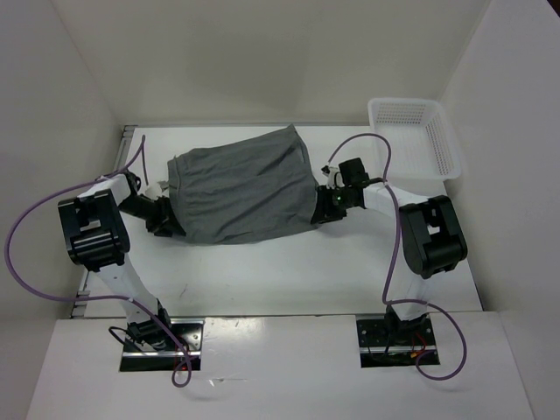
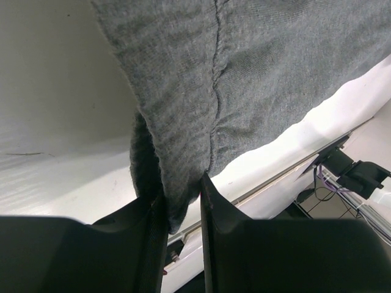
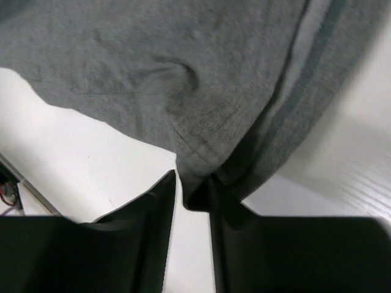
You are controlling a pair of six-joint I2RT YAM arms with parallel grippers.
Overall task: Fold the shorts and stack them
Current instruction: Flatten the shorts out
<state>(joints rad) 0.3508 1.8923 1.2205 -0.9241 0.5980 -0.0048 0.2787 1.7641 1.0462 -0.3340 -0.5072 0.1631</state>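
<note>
The grey shorts (image 1: 241,192) lie folded over in the middle of the white table, slanting up to the right. My left gripper (image 1: 171,220) is at their lower left edge and is slightly open around a bunch of the cloth (image 2: 183,177), which fills the gap between its fingers (image 2: 211,207). My right gripper (image 1: 321,208) is at the shorts' right corner. In the right wrist view the jaws (image 3: 192,186) stand slightly apart. The cloth corner (image 3: 198,165) rests against the right finger, and a strip of bare table shows beside the left finger (image 3: 162,201).
A white mesh basket (image 1: 448,144) stands at the back right corner of the table. White walls close in the table at the back and both sides. Purple cables loop from both arms. The metal table edge (image 2: 287,174) shows in the left wrist view.
</note>
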